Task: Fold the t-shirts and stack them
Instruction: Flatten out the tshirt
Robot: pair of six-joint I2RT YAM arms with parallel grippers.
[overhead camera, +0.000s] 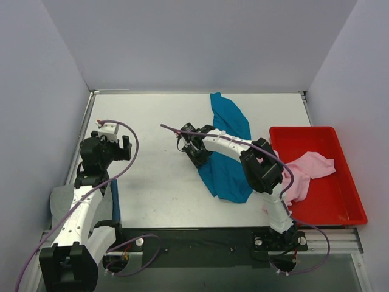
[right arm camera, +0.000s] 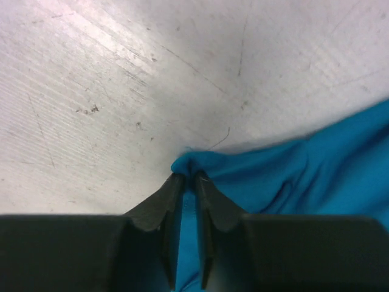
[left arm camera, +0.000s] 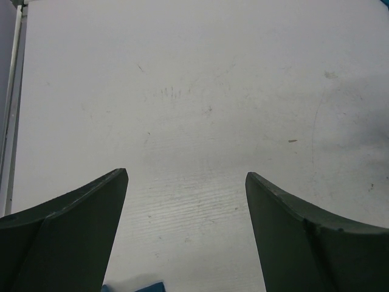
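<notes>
Cloth lies in three places on the white table (overhead camera: 158,121) of a two-arm rig. At far left, a light grey t-shirt (overhead camera: 61,202) shows as a flat patch at the table's edge, partly hidden under the left arm (overhead camera: 82,210). The left fingers (left arm camera: 85,225) stand wide apart above bare table, holding nothing (the wrist view shows only scuffed white surface between them). Toward the middle, the right arm (overhead camera: 231,145) stretches leftward from its base. The right fingers (right arm camera: 164,201) are pinched nearly together on a bunched edge of the teal-blue t-shirt (overhead camera: 228,176), low at the table surface. This shirt lies crumpled in a long strip from the table's far edge toward the near side, with the right arm crossing over its middle. Farther right, the pale pink t-shirt (overhead camera: 310,165) is draped over the left rim of the red tray (overhead camera: 340,207). Part of it lies inside the tray and part hangs outside, beside the right arm's base. The tray sits at the table's right edge.
</notes>
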